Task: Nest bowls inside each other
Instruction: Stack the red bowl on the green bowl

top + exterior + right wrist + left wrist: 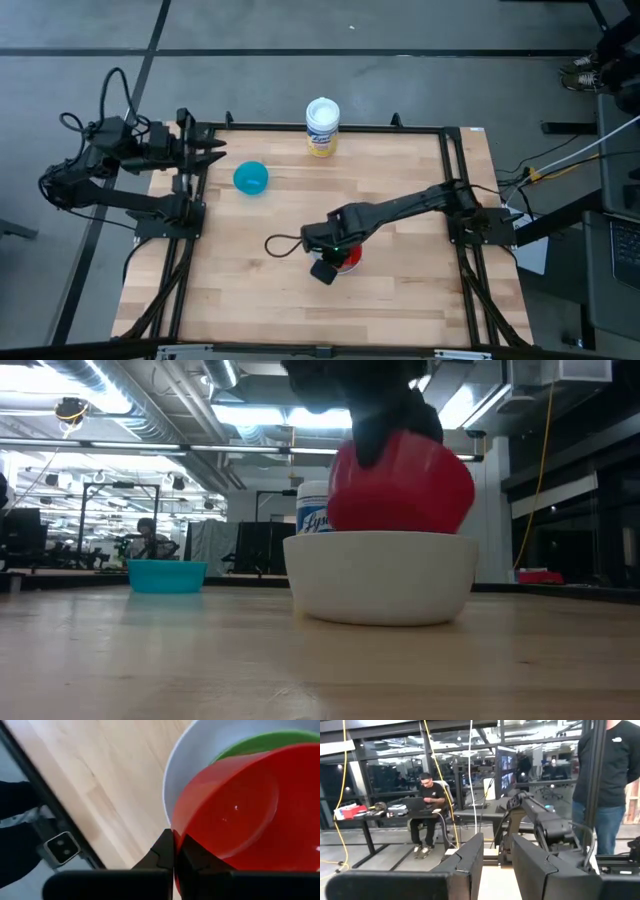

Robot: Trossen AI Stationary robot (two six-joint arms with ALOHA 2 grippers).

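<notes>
A white bowl (380, 575) stands on the table near its middle, with a green bowl (260, 742) inside it. A red bowl (400, 485) hangs tilted over the white bowl, and its lower part dips behind the white rim. My right gripper (174, 851) is shut on it and comes from above (330, 262). A teal bowl (251, 178) stands alone on the table toward the far left. My left gripper (497, 865) is open, with nothing between its fingers, at the far left edge (210, 150). My right gripper pinches the red bowl's rim (176, 832), one finger outside the wall and one inside the hollow. The fingers come steeply from above. The bowl hangs tilted, its hollow toward the wrist. I cannot tell whether it touches the bowls below.
A white canister with a yellow label (322, 127) stands at the table's far edge, near the middle. Black frame rails (455, 190) run along the table's sides. Bare wood lies near the front edge. People show in the room beyond.
</notes>
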